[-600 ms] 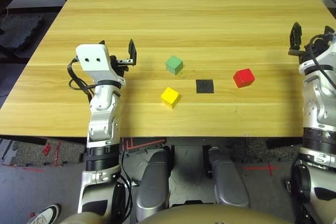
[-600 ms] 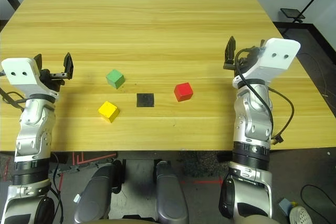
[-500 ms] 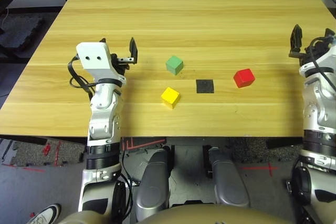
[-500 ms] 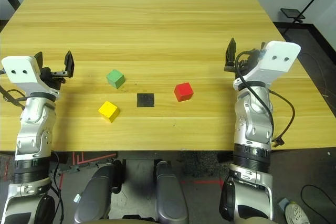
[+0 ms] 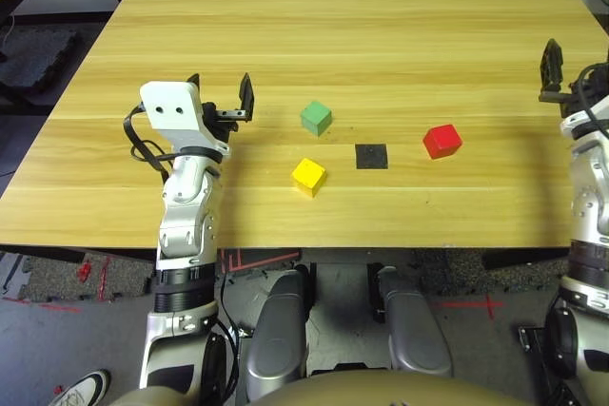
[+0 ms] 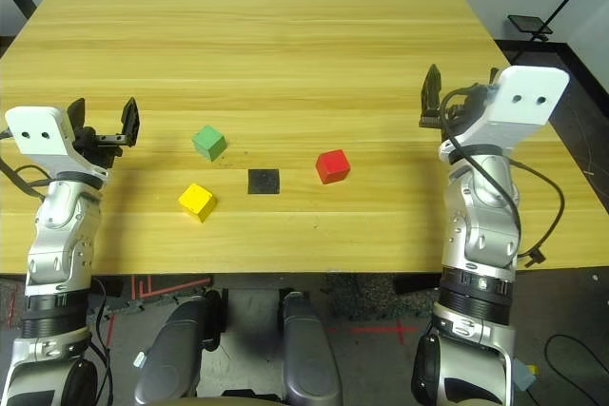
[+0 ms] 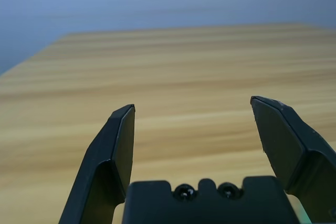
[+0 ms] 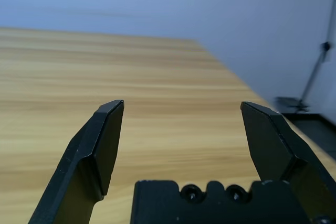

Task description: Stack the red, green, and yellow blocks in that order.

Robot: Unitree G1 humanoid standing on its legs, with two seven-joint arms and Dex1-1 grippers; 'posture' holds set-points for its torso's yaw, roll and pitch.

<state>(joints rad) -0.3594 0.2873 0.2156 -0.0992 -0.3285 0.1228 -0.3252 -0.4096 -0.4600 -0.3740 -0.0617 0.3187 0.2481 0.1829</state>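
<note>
1. Three blocks lay on the tabletop (image 5: 381,26), one of each colour, none stacked and none touching another, all in the band nearest the robot's edge.
2. The red block (image 5: 442,141) sat furthest toward the tabletop's right edge; the green block (image 5: 316,118) sat left of the middle and slightly further from the near edge; the yellow block (image 5: 308,176) lay closest to the near edge, just beside the green one.
3. One flat black square patch (image 5: 371,156) lay between the yellow and red blocks, apart from both.
4. No writing or label could be read on any block or on the patch.
5. The left pincer (image 5: 221,100) hung over the tabletop near the left edge, its two fingers spread wide and holding nothing, well left of the green block.
6. The right pincer (image 6: 461,99) stood near the right edge, fingers likewise spread and empty, well apart from the red block.
7. Compared with half a second before, the right arm had shifted outward toward the right edge; the blocks and patch lay unchanged.
</note>
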